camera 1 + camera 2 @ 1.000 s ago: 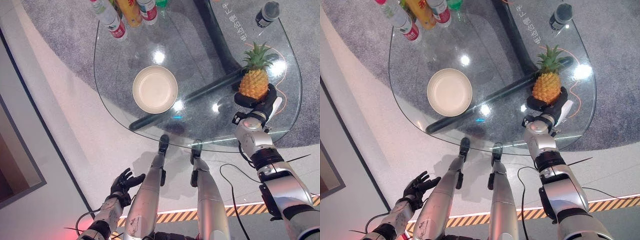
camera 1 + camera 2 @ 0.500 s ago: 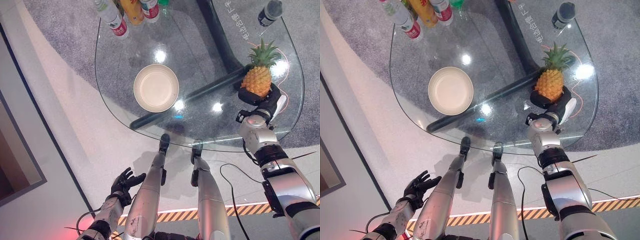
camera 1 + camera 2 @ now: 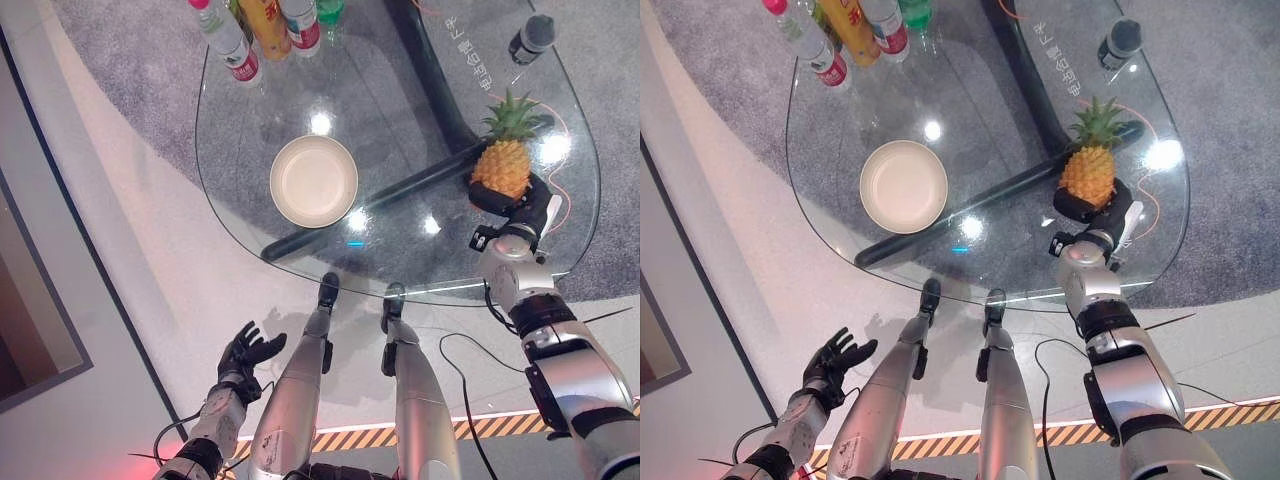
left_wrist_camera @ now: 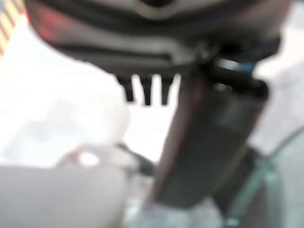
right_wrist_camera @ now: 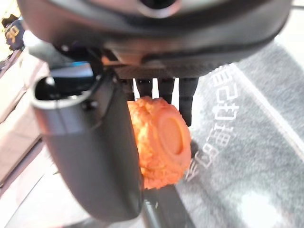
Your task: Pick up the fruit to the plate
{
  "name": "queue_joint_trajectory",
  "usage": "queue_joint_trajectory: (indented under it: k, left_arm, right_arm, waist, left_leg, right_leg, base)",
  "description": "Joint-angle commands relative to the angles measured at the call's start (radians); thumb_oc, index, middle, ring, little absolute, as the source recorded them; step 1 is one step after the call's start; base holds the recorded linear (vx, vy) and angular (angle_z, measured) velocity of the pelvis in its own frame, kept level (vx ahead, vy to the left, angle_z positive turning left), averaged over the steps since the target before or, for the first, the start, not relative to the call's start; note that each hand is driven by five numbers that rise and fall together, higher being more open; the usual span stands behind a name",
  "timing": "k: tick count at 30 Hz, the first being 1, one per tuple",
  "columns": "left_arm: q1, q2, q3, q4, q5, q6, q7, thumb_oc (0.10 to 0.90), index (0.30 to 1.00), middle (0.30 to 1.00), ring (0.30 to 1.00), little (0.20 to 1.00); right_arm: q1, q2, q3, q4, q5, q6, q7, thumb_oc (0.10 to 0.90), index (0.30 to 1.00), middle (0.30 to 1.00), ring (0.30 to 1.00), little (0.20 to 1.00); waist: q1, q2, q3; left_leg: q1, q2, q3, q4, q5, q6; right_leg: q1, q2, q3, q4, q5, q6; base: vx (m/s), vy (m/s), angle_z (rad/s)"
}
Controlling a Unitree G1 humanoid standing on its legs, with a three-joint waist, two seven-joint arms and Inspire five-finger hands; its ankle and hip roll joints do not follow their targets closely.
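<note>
Orange pineapple (image 3: 502, 168) is sitting in your right hand (image 3: 520, 205), whose fingers are curling round its lower body while the green crown is pointing up, over the right part of the glass desk (image 3: 400, 100). In the right wrist view you are seeing the fruit's underside between thumb and fingers (image 5: 164, 90). Your cream plate (image 3: 314, 181) is lying well apart from it, toward the desk's left half, with bottles (image 3: 262, 28) standing at the far edge. Your left hand (image 3: 246, 351) is hanging low beside the desk, fingers spread and holding nothing.
</note>
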Motion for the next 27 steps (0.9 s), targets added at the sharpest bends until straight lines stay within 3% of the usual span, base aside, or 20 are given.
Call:
queue_joint_trajectory:
  k: [1,10,14,22,27]
  left_arm:
    - [0.064,0.016,0.051,-0.032,-0.064,-0.083,0.035,0.8,0.9,0.9,0.9,0.9]
    - [0.069,0.026,0.145,-0.166,-0.123,-0.194,0.009,0.8,0.9,0.9,0.9,0.9]
    - [0.071,0.035,0.161,-0.27,-0.125,-0.213,0.004,0.8,0.9,0.9,0.9,0.9]
    - [0.07,0.061,0.145,-0.496,-0.139,-0.174,-0.108,0.8,0.9,0.9,0.9,0.9]
    - [0.046,0.106,0.078,-0.684,-0.221,-0.087,-0.222,0.8,0.9,0.9,0.9,0.9]
  right_arm:
    - [0.018,-0.075,-0.011,-0.229,-0.13,-0.111,0.035,0.1,0.3,0.3,0.3,0.2]
    - [0.167,-0.021,-0.043,-0.502,-0.227,-0.13,0.187,0.1,0.3,0.3,0.3,0.2]
    - [0.212,0.005,-0.027,-0.596,-0.263,-0.129,0.272,0.1,0.3,0.3,0.3,0.2]
    - [0.247,-0.007,0.016,-0.705,-0.295,-0.141,0.471,0.1,0.3,0.3,0.3,0.2]
    - [0.238,-0.047,0.056,-0.769,-0.283,-0.163,0.604,0.1,0.3,0.3,0.3,0.2]
  waist:
    - [-0.035,0.024,-0.017]
    - [-0.061,0.008,-0.017]
    - [-0.066,0.005,-0.017]
    - [-0.064,0.002,-0.017]
    - [-0.061,0.001,-0.017]
  left_leg:
    - [0.039,-0.072,-0.081,0.062,-0.107,0.011]
    - [0.134,-0.063,-0.073,0.039,-0.12,0.013]
    - [0.163,-0.062,-0.074,0.033,-0.119,0.013]
    - [0.196,-0.06,-0.079,0.026,-0.115,0.01]
    - [0.196,-0.062,-0.08,0.02,-0.109,0.015]
  right_leg:
    - [0.093,-0.005,-0.12,-0.081,0.029,0.019]
    - [0.189,0.0,-0.103,-0.1,0.014,0.023]
    - [0.224,0.001,-0.102,-0.111,0.013,0.02]
    - [0.271,0.001,-0.111,-0.122,0.01,0.021]
    - [0.272,0.006,-0.115,-0.126,0.015,0.024]
  base:
    - [0.0,0.0,0.0]
    - [0.0,0.0,0.0]
    - [0.0,-0.008,0.0]
    - [0.0,-0.017,0.04]
    - [-0.01,-0.01,0.03]
